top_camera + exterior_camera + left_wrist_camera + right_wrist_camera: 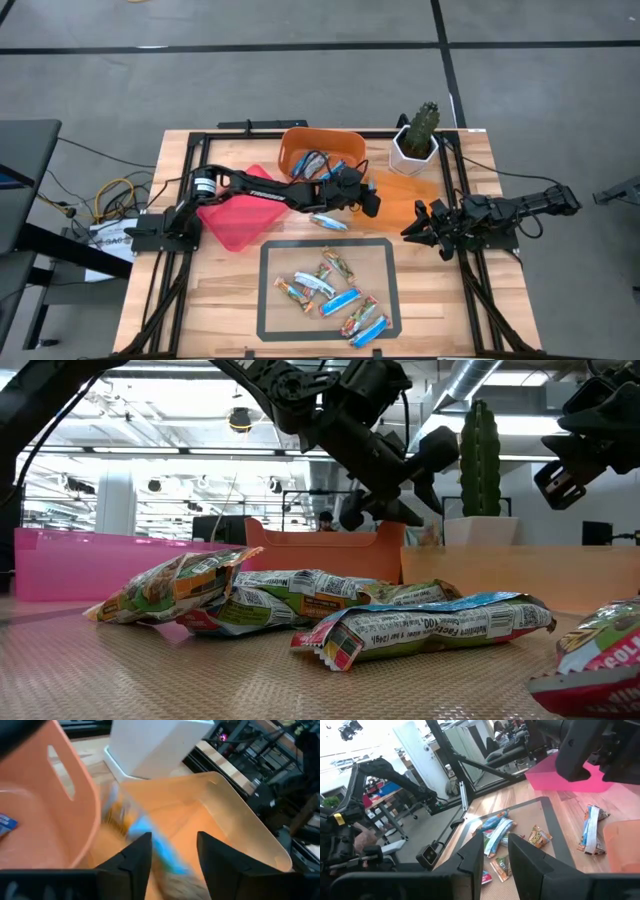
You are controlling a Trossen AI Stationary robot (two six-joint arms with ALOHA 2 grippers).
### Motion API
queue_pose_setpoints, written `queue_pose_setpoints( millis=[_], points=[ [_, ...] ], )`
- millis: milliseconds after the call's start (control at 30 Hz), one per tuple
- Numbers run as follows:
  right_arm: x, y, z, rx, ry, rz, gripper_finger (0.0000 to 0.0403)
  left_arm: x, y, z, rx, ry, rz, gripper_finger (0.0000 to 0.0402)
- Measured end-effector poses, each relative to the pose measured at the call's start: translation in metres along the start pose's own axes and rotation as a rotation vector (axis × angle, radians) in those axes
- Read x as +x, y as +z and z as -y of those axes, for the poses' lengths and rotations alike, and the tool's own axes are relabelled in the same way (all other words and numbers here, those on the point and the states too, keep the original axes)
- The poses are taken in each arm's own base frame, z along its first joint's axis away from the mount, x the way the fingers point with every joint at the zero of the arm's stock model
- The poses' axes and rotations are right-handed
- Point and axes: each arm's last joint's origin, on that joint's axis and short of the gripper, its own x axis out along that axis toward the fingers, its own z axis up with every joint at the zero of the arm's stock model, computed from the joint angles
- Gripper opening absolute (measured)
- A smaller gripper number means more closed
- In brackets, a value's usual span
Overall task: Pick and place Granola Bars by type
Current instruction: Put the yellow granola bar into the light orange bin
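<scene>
The left arm reaches across the table, its claw point(366, 198) hanging beside the orange bin point(322, 143), fingers parted and empty. A blurred blue bar point(160, 847) shows between them, and one bar point(329, 222) lies just below the claw. The right claw point(425, 225) hovers near the cactus pot point(414, 148), part open, holding nothing. More bars point(330, 290) lie beside it on the mat point(268, 290).

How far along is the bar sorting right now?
A few bars lie in the orange bin. The left claw, open over the flat orange tray, has a blurred blue bar dropping from it. One bar outside and the pile on the mat remain. The right claw waits.
</scene>
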Motion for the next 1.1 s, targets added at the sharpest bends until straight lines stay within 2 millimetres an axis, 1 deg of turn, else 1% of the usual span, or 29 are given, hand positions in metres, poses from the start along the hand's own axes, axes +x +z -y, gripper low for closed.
queue_pose_setpoints(
  millis=[167, 467, 800, 1000, 1100],
  points=[
    [0.000, 0.000, 0.000, 0.000, 0.000, 0.000, 0.0082, 0.000, 0.000, 0.000, -0.003, 0.003, 0.003, 0.0164],
    [0.000, 0.000, 0.000, 0.000, 0.000, 0.000, 0.0082, -0.001, -0.001, 0.002, 0.017, -0.015, -0.009, 0.0165],
    [0.000, 0.000, 0.000, 0.000, 0.000, 0.000, 0.0082, -0.009, -0.013, 0.017, 0.216, -0.060, -0.019, 0.0165],
    [0.000, 0.000, 0.000, 0.000, 0.000, 0.000, 0.0082, -0.016, -0.024, 0.030, 0.369, -0.171, -0.075, 0.0165],
    [0.000, 0.000, 0.000, 0.000, 0.000, 0.000, 0.0082, -0.019, -0.029, 0.035, 0.430, -0.189, -0.078, 0.0165]
  ],
)
